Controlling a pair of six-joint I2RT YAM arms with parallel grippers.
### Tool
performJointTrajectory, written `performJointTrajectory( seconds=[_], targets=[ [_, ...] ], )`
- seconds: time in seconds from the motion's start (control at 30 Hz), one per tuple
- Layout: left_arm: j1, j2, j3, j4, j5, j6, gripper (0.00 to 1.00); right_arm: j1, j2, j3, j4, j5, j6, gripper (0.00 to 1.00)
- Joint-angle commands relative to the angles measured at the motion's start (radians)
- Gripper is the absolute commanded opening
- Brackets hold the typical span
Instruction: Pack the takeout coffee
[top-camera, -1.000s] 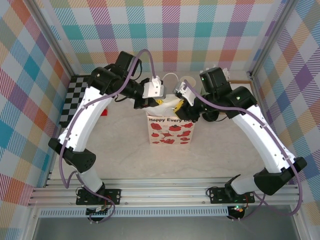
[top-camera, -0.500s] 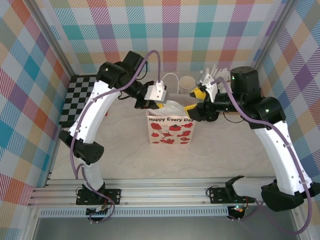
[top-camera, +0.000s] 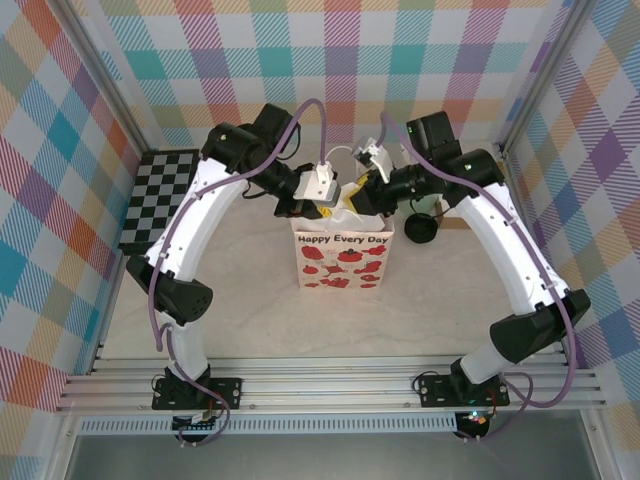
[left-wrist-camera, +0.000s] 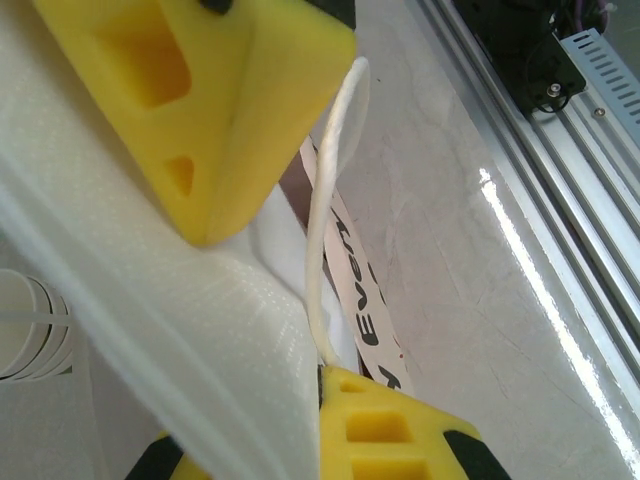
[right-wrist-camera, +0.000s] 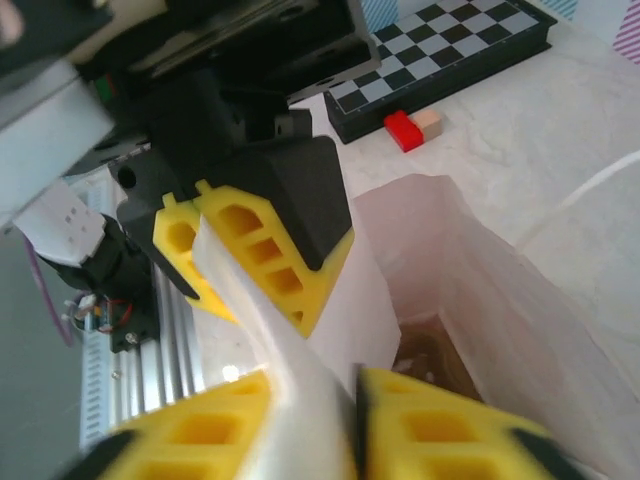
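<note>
Starting well to the left of the paper bag (top-camera: 342, 262): a checkerboard (top-camera: 160, 195) lying flat, a red block (right-wrist-camera: 403, 131) just beside its edge, both well apart from the bag and seemingly no part of the job. Next, over the bag's left half, the left gripper (top-camera: 322, 204), clenched, a white sheet trapped between yellow fingers (left-wrist-camera: 210, 110). Probably gripped there to hold that sheet up. Then, over the bag's right half, the right gripper (top-camera: 358, 192), closing on the same white sheet, a fold of it between its fingers (right-wrist-camera: 200, 440) in the wrist view. Judged a matching pull, meant to spread the sheet. One strip of it seeming to run from claw to claw. Just right of the bag's back corner, on the table, one takeout coffee cup (top-camera: 421, 228): black lid plain, dark green body partly covered by the right arm, upright or tipped impossible to say. Not yet packed, by the look of it, and neither claw free to fetch it. Deep inside the bag, something brownish, too blurred to name.
</note>
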Motion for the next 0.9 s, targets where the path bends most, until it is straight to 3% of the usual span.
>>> performJointTrajectory(
  seconds=[0.0,0.23,0.43,0.57,0.7,0.77,0.87],
  targets=[
    [0.025,-0.025,0.022,0.001,0.048,0.008,0.03,-0.001,-0.018,0.061,-0.037,-0.089,-0.001,0.13],
    [0.052,-0.059,0.021,0.014,0.097,0.033,0.02,0.002,-0.077,-0.015,-0.021,-0.108,0.083,0.0],
    [0.054,-0.021,0.022,0.028,0.143,0.012,0.06,0.001,-0.121,-0.15,0.096,0.15,0.277,0.0],
    [0.058,-0.019,0.024,0.061,0.16,-0.055,0.32,0.0,-0.095,-0.119,0.086,0.263,0.37,0.0],
    [0.096,-0.065,0.007,0.105,0.212,-0.124,0.51,-0.001,-0.034,-0.042,0.011,0.306,0.457,0.0],
    [0.131,-0.11,-0.041,0.176,0.259,-0.187,0.62,0.001,-0.012,-0.025,-0.018,0.273,0.492,0.0],
    [0.177,-0.203,-0.187,0.41,0.271,-0.389,0.72,0.006,0.003,-0.041,-0.022,0.232,0.556,0.0]
  ],
)
